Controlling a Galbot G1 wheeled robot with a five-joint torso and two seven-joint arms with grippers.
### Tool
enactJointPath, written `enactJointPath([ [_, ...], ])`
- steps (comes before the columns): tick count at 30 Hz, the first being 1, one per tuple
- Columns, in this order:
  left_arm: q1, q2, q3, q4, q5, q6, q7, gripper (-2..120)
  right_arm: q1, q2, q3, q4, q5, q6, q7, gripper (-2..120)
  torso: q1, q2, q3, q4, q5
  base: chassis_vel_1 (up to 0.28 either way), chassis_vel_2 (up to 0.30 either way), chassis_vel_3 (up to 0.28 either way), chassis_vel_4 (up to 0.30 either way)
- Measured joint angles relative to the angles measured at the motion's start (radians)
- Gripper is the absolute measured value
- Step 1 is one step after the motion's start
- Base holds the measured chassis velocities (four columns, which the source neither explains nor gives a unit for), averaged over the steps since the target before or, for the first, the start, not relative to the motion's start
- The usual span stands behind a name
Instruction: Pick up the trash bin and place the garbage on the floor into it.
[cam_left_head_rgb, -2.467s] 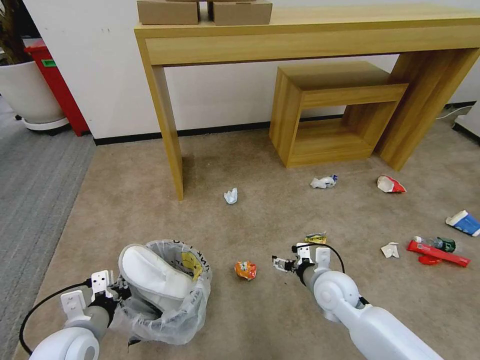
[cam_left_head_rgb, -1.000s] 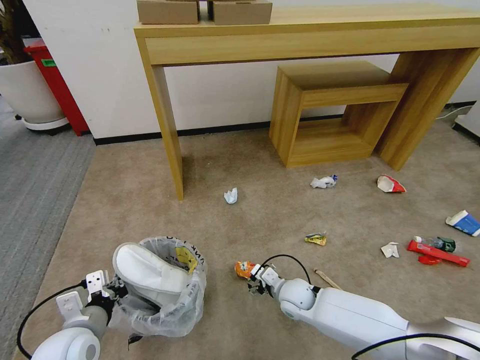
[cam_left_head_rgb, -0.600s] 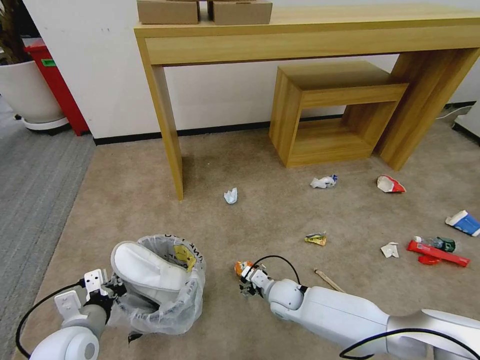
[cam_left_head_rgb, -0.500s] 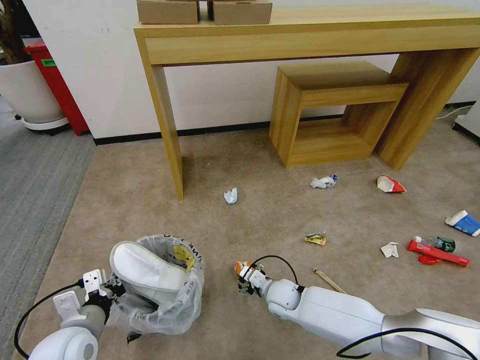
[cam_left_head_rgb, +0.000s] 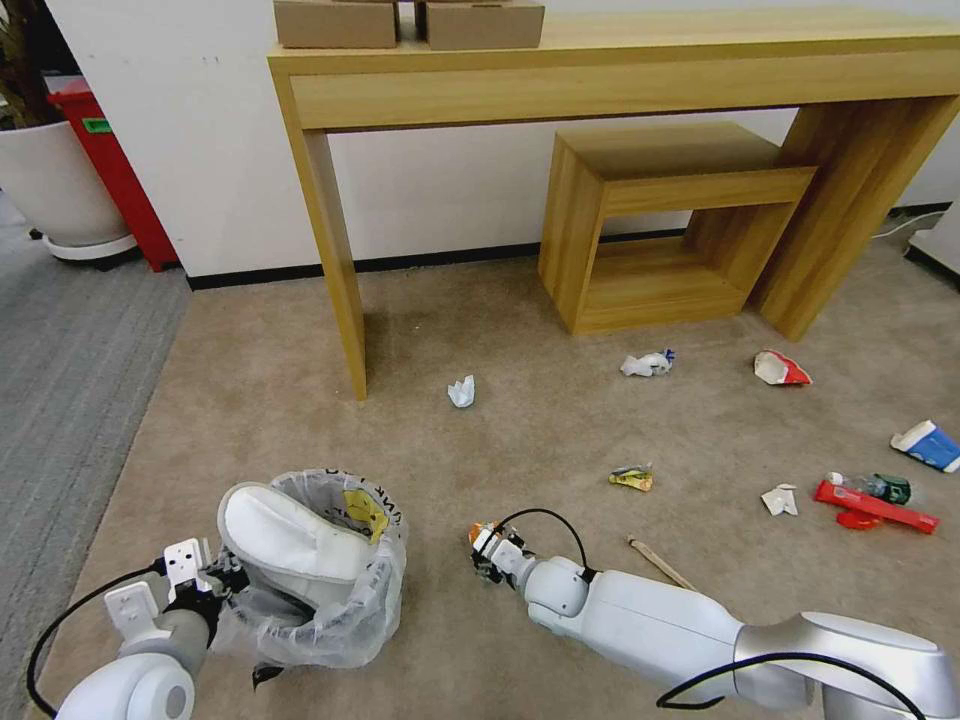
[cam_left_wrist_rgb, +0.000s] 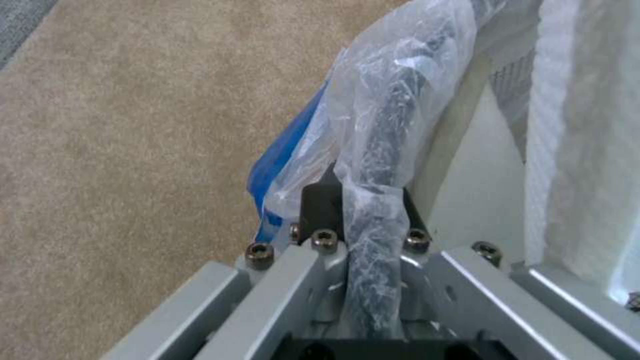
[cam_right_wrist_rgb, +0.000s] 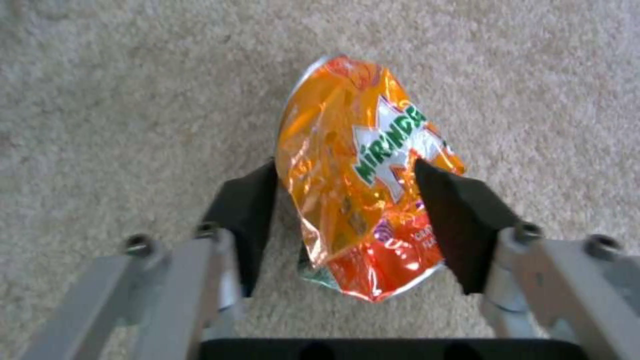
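Wrapper: your right gripper (cam_right_wrist_rgb: 347, 200) straddles the orange Mirinda wrapper (cam_right_wrist_rgb: 363, 180), pads (cam_right_wrist_rgb: 460, 220) wide, touching its edges, not yet pinching.
Handling: judge it light, crinkly, slippery foil; squeeze across the middle.
Bin: just left of the wrapper, trash bin (cam_left_head_rgb: 330, 610) rim clamped by your left gripper (cam_left_wrist_rgb: 360, 220), white slipper (cam_left_head_rgb: 285, 535) inside.
Floor: beige carpet (cam_left_head_rgb: 540, 430), soft; wooden stick (cam_left_head_rgb: 660, 563) right of the wrapper.

One bin (cam_left_head_rgb: 340, 610) with one slipper (cam_left_head_rgb: 285, 535) in it. Two cardboard boxes (cam_left_head_rgb: 337, 22) up top, one desk (cam_left_head_rgb: 620, 70), one shelf unit (cam_left_head_rgb: 670, 220). Two paper cups (cam_left_head_rgb: 780, 369) down, two crumpled papers (cam_left_head_rgb: 461, 391), one orange wrapper (cam_right_wrist_rgb: 363, 185), one stick (cam_left_head_rgb: 660, 563), one bottle (cam_left_head_rgb: 880, 487).
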Motion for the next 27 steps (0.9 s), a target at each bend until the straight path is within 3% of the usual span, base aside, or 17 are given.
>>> enactJointPath([
  [8,0.003,0.0,0.0,-0.001,0.002,-0.004,0.0,1,-0.005,-0.004,0.006,-0.022,-0.014,0.02,0.002,30,0.0,0.0,0.0,0.0,0.0001,0.0,0.0,0.0,0.0],
  [18,0.003,0.003,0.003,-0.001,0.003,-0.008,-0.001,1,-0.013,-0.019,0.027,-0.03,-0.026,0.049,0.006,18,0.0,0.0,0.0,0.0002,0.0003,0.0,0.0,0.0,0.0],
  [27,-0.007,0.012,0.011,0.014,0.005,-0.008,-0.005,1,-0.055,-0.132,0.144,0.11,0.001,0.073,0.017,11,0.0,0.0,0.0,-0.0004,0.0001,0.0,0.0,0.0,0.0],
])
